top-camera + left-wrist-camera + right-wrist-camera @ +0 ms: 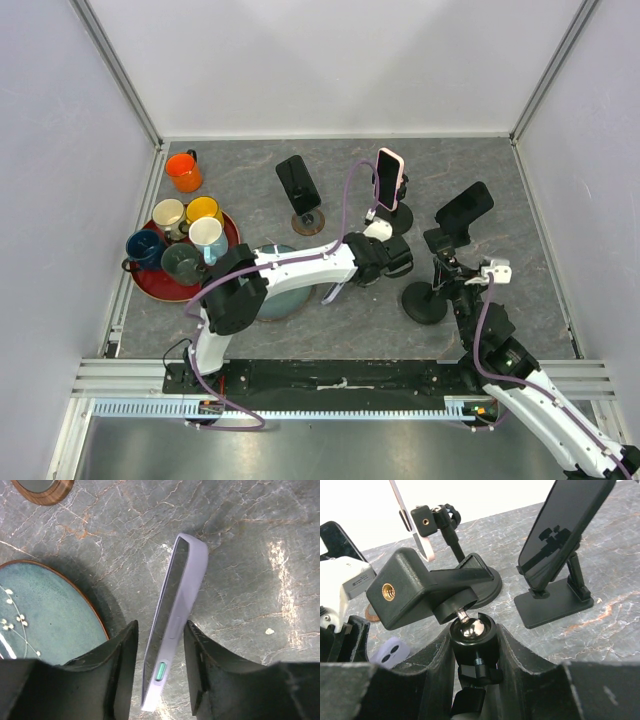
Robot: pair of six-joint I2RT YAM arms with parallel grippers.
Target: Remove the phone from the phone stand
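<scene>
Your left pincer [160,625] straddles the phone [175,625], slack, with a gap on one side. Phone on edge on tabletop [250,555], 9 o'clock of phone stand [420,592]. Right pincer [472,630] clamps the stand's ball joint.

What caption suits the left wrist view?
Lilac phone, edge-on, inside the open left gripper, beside a teal plate.

A grey marbled table [545,250] with rust-coloured veins fills the floor of the enclosure. Plain white walls [330,60] rise at its far, left and right edges, with aluminium posts [121,80] slanting up from the far corners. An aluminium rail [110,378] runs along the near edge. Bright glare [282,570] lies on the table's surface.
</scene>
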